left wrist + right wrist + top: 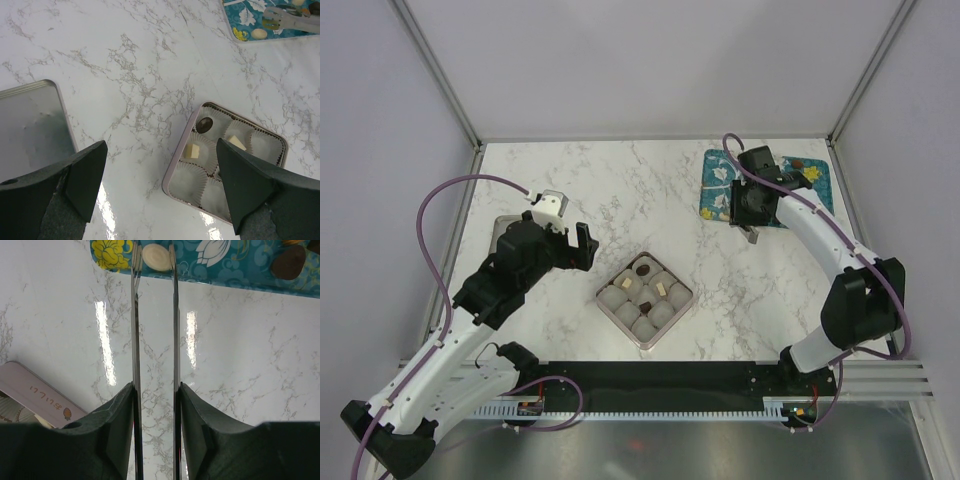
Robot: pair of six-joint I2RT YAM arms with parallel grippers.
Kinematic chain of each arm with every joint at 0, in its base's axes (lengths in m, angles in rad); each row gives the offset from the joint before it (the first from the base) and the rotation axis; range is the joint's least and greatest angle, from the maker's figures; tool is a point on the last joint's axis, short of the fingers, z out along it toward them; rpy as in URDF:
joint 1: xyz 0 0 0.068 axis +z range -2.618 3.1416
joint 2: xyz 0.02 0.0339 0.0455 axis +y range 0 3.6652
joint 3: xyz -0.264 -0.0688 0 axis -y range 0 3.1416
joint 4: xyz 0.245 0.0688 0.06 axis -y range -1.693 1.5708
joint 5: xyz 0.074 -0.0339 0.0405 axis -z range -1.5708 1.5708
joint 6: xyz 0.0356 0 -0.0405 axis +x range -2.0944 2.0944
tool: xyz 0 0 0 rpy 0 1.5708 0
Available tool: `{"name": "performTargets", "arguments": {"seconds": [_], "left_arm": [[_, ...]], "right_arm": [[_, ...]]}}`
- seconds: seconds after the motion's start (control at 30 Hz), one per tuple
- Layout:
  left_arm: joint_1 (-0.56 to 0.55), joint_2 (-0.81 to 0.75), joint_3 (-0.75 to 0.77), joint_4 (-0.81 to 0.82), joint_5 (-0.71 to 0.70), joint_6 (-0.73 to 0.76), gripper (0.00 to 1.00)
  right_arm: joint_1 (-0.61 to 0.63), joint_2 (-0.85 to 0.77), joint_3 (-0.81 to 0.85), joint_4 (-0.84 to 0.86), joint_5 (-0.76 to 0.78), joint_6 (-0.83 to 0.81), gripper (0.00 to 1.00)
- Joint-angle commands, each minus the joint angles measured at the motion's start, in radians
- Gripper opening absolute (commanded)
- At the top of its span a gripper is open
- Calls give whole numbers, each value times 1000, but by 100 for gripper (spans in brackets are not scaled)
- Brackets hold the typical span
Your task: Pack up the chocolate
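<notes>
Box at centre front holds paper cups, a few with chocolates; left tool spread wide; right tool straddles a cream-white chocolate on teal mat, grip impossible to tell

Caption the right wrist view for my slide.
Right gripper framing a cream-white chocolate at the edge of the teal floral mat on the marble table.

A wide stretch of white marble surface gives open passage across the back and middle. A square pink box of paper cups blocks the centre front, and a flat metal tray blocks the left. The left end effector hangs wide-spread between these 2. At back right, the right end effector has 2 thin blades narrowly straddling a cream-white round chocolate on a teal flowered mat.
</notes>
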Motion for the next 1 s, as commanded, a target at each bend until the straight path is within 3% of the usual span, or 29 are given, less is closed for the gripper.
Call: {"name": "performTargets", "arguments": {"seconds": [0.0, 0.63, 0.97], "left_arm": [[0, -11, 13, 21, -4, -6, 98], [0, -1, 15, 23, -8, -6, 98], [0, -2, 15, 23, -11, -4, 98]], "right_arm": [[-14, 5, -16, 41, -37, -21, 47], [-44, 87, -43, 72, -68, -28, 49], [-50, 124, -13, 84, -86, -29, 42]]}}
